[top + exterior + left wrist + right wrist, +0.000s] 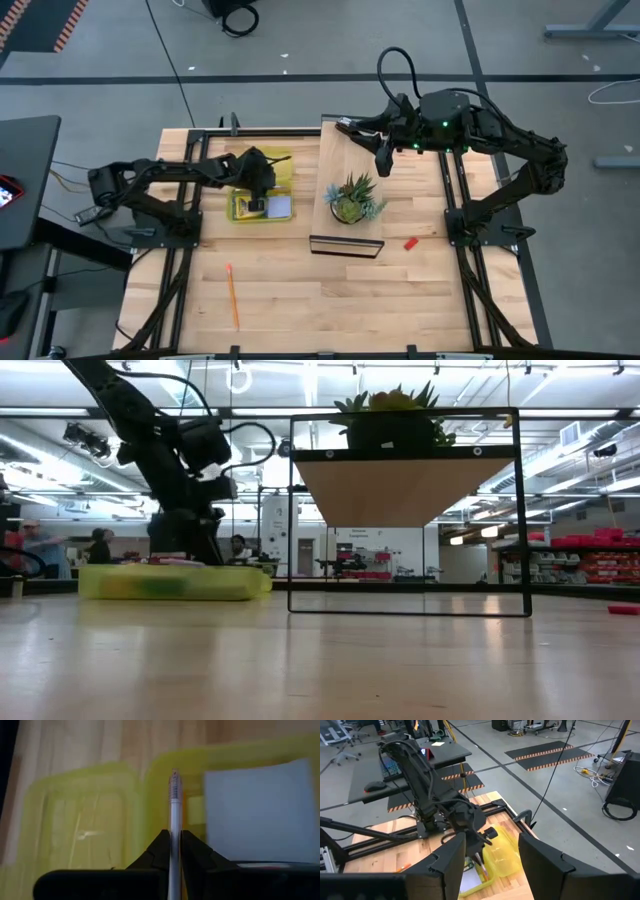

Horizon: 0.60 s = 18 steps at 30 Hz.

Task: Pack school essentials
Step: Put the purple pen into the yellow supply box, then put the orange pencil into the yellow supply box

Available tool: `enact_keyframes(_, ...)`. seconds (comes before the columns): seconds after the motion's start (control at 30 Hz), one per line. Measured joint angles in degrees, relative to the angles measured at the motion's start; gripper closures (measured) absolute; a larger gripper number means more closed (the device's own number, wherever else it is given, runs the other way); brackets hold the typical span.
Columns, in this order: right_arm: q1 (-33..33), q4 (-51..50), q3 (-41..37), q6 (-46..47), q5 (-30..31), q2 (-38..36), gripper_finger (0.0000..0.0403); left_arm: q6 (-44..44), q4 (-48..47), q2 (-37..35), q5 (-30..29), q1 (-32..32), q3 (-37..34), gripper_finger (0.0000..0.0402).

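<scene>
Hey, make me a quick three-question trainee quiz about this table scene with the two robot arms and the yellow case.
1. True or false: the left hand is shut on a thin silvery pen.
2. What lies beneath that pen? A) the green spiky potted plant B) the open translucent yellow plastic case C) the small red block
3. Fill in: the right hand hangs above the table with its jaws ____.

Key: 1 true; 2 B; 3 open.

One yellow case (262,190), one blue pad (279,207), one orange pencil (232,296), one red block (410,243), one potted plant (352,199), two robot arms.
</scene>
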Motion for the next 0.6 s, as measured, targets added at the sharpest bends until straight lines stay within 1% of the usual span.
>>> enact_keyframes(0.07, 0.02, 0.13, 0.01, 0.0, -0.02, 0.0, 0.0213, -0.56, 0.43, 0.47, -0.91, 0.0, 0.0, 0.0369)
enact_keyframes(0.23, 0.01, 0.33, 0.0, 0.0, -0.02, 0.0, 0.0213, -1.38, -0.11, 0.95, -0.9, -0.02, -0.02, 0.0352)
enact_keyframes(0.37, 0.0, 0.28, 0.0, 0.0, -0.06, 0.0, 0.0213, -2.12, -0.27, 0.67, -0.94, -0.01, 0.0, 0.0314)
enact_keyframes(0.47, 0.0, -0.29, 0.0, 0.0, -1.54, -0.15, 0.0213, -2.31, -0.68, 0.39, -0.9, -0.07, 0.0, 0.0284)
enact_keyframes(0.6, 0.01, -0.33, 0.01, 0.0, -1.79, -0.84, 0.0213, -3.86, -1.17, -0.23, -0.59, -0.07, 0.0, 0.0253)
